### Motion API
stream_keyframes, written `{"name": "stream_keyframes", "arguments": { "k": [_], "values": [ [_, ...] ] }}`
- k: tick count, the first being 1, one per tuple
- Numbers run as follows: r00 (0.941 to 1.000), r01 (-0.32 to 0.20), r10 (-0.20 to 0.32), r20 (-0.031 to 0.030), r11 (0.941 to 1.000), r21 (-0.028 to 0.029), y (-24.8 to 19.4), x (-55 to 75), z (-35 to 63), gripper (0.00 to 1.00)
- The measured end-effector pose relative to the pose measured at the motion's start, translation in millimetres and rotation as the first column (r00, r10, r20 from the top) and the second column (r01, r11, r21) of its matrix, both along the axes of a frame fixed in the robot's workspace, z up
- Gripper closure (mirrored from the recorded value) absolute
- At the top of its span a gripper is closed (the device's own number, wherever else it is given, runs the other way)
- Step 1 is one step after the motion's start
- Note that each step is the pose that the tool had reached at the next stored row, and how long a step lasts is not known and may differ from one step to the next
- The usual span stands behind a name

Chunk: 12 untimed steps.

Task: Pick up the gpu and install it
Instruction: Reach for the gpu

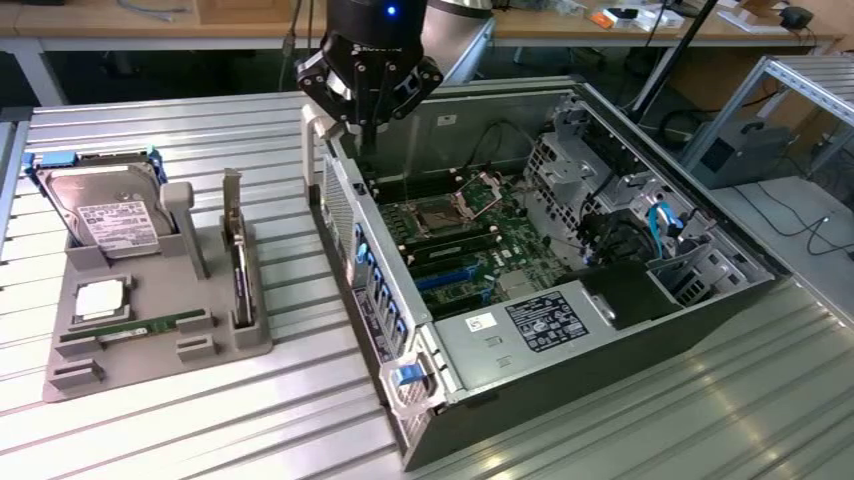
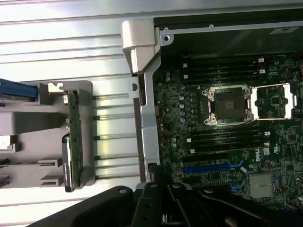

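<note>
the computer case [image 1: 424, 440] lies closest to the exterior camera, its near corner carrying a small blue latch [image 1: 406, 374]. it rests on its side on the ribbed metal table [image 1: 200, 430] with the side panel off. i judge this is so that the motherboard [image 1: 461, 235] faces up and its slots can be reached from above. the open cpu socket [image 2: 229, 105] and a long blue slot [image 2: 213, 168] show plainly in the wrist view. the gripper [image 1: 363, 155] hangs over the far end of the case wall on the exterior view's left, just above the rim, with its fingers drawn fully together and nothing between them. the gpu [image 1: 240, 270] is not yet picked up. it stands on its long edge in a slot of the grey holder [image 1: 160, 355], which sits on the table just beside the case on the exterior view's left. its silver bracket [image 1: 231, 195] is at the end farther from the camera. standing the card upright looks meant to leave its upper edge free for a pinch from above. the same holder props a hard drive [image 1: 114, 215] with a white label at a slant. a narrow green memory stick [image 1: 140, 325] lies in a groove nearer the camera. each part has its own place.
</note>
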<state>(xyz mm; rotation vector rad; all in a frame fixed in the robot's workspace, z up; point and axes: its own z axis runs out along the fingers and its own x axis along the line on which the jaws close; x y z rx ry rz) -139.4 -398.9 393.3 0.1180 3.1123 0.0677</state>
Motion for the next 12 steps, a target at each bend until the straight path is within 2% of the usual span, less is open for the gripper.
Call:
{"name": "stream_keyframes", "arguments": {
  "k": [12],
  "values": [
    [1.0,0.0,0.0,0.0,1.0,0.0,0.0,-4.4,0.0,0.89]
  ]
}}
